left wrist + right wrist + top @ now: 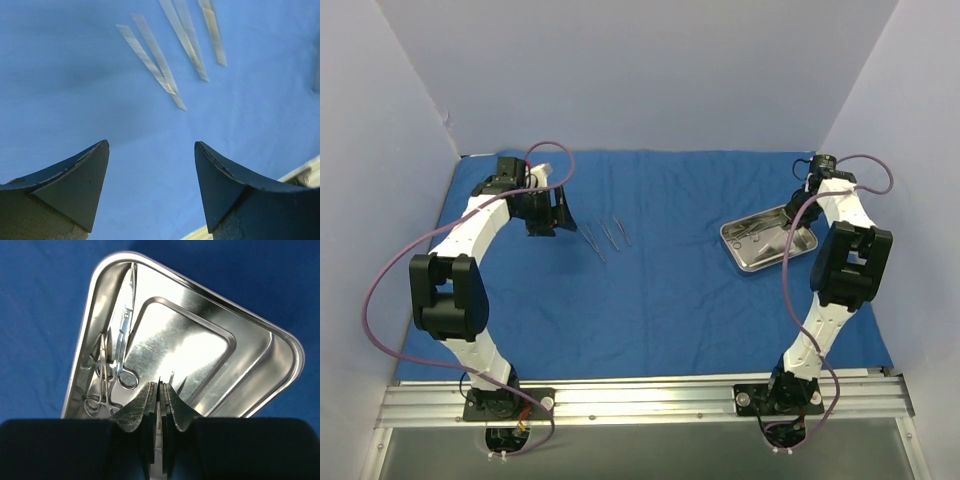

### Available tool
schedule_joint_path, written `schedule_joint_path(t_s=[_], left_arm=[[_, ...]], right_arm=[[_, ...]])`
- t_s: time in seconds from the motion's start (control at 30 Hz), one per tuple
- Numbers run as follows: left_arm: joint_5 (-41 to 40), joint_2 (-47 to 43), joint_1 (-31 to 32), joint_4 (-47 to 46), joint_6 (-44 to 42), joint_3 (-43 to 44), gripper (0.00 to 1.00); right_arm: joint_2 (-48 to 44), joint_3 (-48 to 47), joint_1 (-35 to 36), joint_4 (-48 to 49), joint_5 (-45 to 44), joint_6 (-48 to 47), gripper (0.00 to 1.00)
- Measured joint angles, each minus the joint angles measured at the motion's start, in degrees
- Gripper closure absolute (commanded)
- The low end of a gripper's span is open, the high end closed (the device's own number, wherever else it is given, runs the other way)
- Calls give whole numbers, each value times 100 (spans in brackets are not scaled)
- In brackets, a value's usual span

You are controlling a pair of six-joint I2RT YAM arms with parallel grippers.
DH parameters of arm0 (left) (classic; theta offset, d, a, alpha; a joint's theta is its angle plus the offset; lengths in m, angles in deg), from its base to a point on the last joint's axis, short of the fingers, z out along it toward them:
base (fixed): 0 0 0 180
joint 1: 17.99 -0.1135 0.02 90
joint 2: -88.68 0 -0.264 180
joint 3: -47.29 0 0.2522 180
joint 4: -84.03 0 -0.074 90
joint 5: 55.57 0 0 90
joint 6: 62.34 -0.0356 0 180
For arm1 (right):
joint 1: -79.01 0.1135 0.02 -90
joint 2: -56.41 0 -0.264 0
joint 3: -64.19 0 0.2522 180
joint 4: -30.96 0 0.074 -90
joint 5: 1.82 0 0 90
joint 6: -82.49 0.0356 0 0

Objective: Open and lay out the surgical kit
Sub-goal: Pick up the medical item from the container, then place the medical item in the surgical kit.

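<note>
The royal-blue cloth wrap [670, 310] lies open and flat. We judge the step in hand to be carrying instruments from the steel tray [734, 250], at 3 o'clock on the cloth, to the row of three laid-out instruments [608, 236] toward 10 o'clock of its middle. The right gripper [159, 390] hangs over the tray, jaws pressed together. A pale sliver shows between them, and we cannot tell whether it is an instrument. To do this well, we should lift straight up clear of the tray's wall. Then we set each piece down parallel to the row, apart from its neighbours. The left gripper [151, 145], jaws spread and holding nothing, hovers at 9 o'clock of the row.

The cloth is matte, soft and faintly rippled. The tray is shallow, round-cornered and mirror-bright, with a raised rectangular floor panel. The instruments in the tray [117, 360] are thin, ring-handled and likely slippery. They crowd its wall at 9 o'clock.
</note>
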Motion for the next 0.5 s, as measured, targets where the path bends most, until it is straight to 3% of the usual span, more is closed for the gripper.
schedule_joint_path(t_s=[0.23, 0.5], left_arm=[[605, -219, 332, -50, 35, 229, 22], [2479, -529, 455, -1567, 1016, -293, 22]], right_arm=[[-223, 44, 227, 356, 238, -39, 100], [-872, -57, 1296, 1202, 2181, -170, 100]])
